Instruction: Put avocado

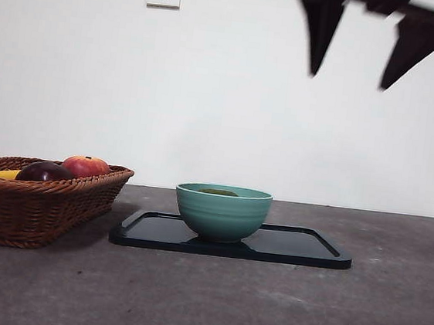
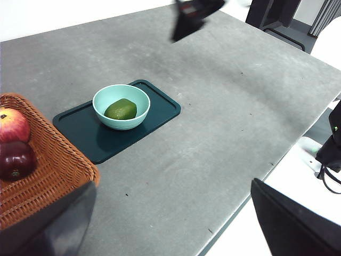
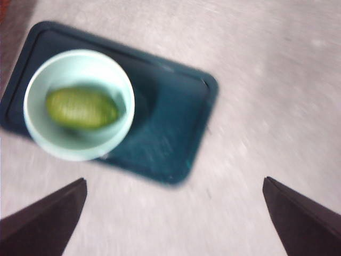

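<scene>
Front view: teal bowl [image 1: 222,211] sits on dark tray [image 1: 293,248] on the grey surface [image 1: 202,301]; only a sliver of the avocado [image 1: 218,192] shows over the rim. Wicker basket [image 1: 34,205] at left, cut off, with a red apple [image 1: 85,166] and a dark fruit [image 1: 44,171]. Right gripper [image 1: 348,82] high up, blurred, jaws wide, empty.

Left wrist view: avocado [image 2: 121,109] lies in the bowl [image 2: 121,106]; left gripper [image 2: 170,250] spread wide, empty, tips cropped.

Right wrist view: blurred; avocado [image 3: 81,108] inside bowl [image 3: 79,104], right gripper [image 3: 175,184] wide above the surface beside the tray [image 3: 176,128].
</scene>
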`<action>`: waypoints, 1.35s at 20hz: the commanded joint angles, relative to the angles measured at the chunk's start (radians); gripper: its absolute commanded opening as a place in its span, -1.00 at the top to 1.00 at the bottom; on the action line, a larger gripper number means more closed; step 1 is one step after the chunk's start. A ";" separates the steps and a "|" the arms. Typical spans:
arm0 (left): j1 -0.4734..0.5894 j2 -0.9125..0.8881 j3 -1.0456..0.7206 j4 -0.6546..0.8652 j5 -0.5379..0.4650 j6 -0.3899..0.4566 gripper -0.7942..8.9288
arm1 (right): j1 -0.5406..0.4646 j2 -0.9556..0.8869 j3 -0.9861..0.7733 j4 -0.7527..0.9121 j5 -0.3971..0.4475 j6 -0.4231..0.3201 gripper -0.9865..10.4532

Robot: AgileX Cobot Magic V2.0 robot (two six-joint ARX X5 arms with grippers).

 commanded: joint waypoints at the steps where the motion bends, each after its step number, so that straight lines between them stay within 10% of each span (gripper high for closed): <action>1: -0.010 0.005 0.011 0.012 -0.006 0.017 -0.12 | 0.017 -0.118 -0.074 -0.023 0.015 -0.009 -0.23; 13: -0.010 0.005 0.011 0.012 -0.006 0.014 -0.12 | 0.220 -0.923 -0.524 -0.012 -0.013 0.098 -0.23; 27: -0.010 0.005 0.011 0.011 -0.006 0.015 -0.01 | 0.221 -0.986 -0.528 -0.004 -0.012 0.095 -0.21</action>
